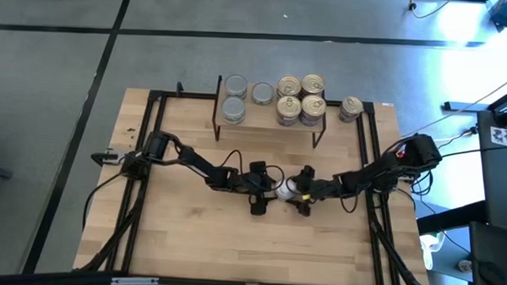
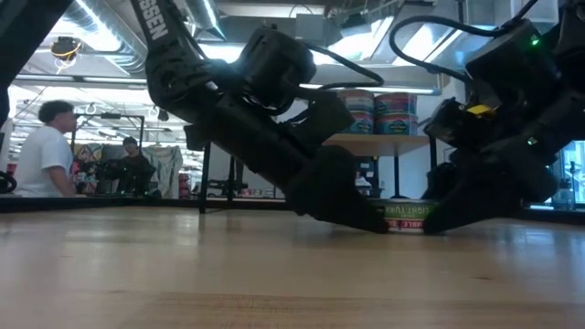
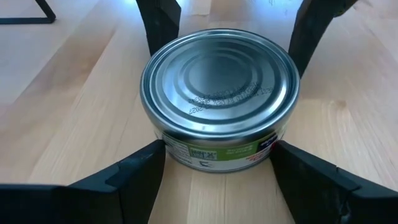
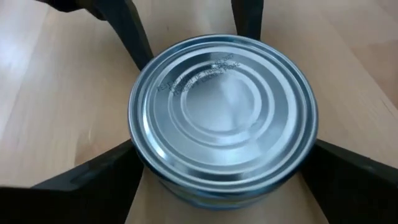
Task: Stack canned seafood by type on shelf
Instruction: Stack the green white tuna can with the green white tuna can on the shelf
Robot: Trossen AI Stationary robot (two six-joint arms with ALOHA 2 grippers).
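Silver-grey and round, one small metal tin [image 1: 284,191] sits on the wooden tabletop [image 1: 191,242] in the middle, between your two arms. Your left gripper [image 3: 217,163] has its dark fingers on both sides of the tin, and your right gripper [image 4: 224,180] does too. Whether either one is squeezing it yet, you cannot tell. Farther back, the little light-wood shelf on black legs [image 1: 267,118] already holds three plain grey tins [image 1: 235,97] on one side and four gold-lidded tins [image 1: 300,98] on the other. One more gold-lidded tin [image 1: 351,109] waits on the table just beside the shelf. So most tins look sorted, and two are left.
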